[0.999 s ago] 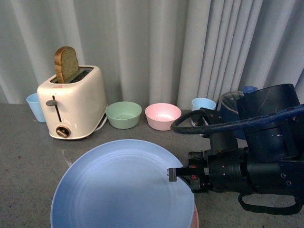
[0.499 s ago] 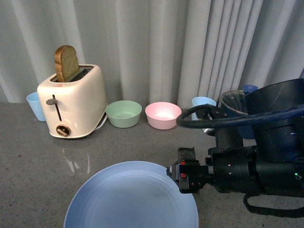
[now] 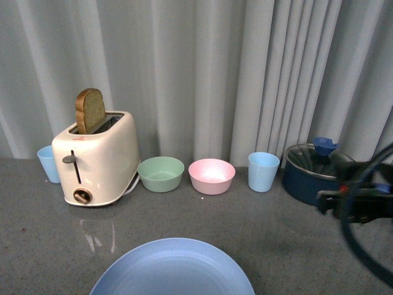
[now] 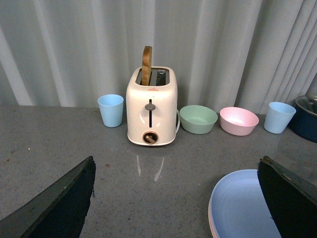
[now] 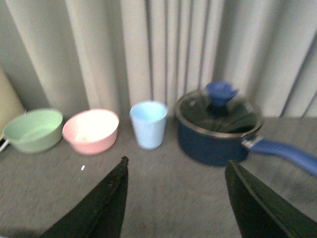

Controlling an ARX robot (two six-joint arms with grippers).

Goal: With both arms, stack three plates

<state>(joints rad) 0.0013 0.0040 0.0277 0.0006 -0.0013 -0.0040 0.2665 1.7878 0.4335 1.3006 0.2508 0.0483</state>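
plates sit stacked at the bottom centre of the front view, the light blue round matte plate point(image 3: 174, 268) on top; in the left wrist view a thin pink plate edge point(image 4: 212, 229) shows under it at the lower right of the frame. no third plate can be made out in either view. the right gripper point(image 5: 174, 198) frames the lower part of the right wrist view, its two dark fingers spread wide with nothing between them. the left gripper point(image 4: 176, 198) is likewise wide apart and empty, one finger at the lower left of its view and one at the lower right, beside the stack. in the front view only a blurred dark piece of the right arm point(image 3: 359, 206) shows at the right edge, well apart from the plates.

along the back, by the grey curtain, stand from left to right a small light blue cup point(image 3: 48, 163), a cream toaster point(image 3: 98, 157) with a slice of brown bread point(image 3: 89, 110) upright in its slot, a small green bowl point(image 3: 161, 173), a small pink bowl point(image 3: 212, 176), a second light blue cup point(image 3: 263, 171) and a dark blue lidded saucepan point(image 3: 309, 171). nothing lies between them and the stack on the grey table point(image 3: 43, 233).

a second ago the right arm reached over the blue plate's right rim; it is now pulled back to the right edge, and the plate sits lower in frame.
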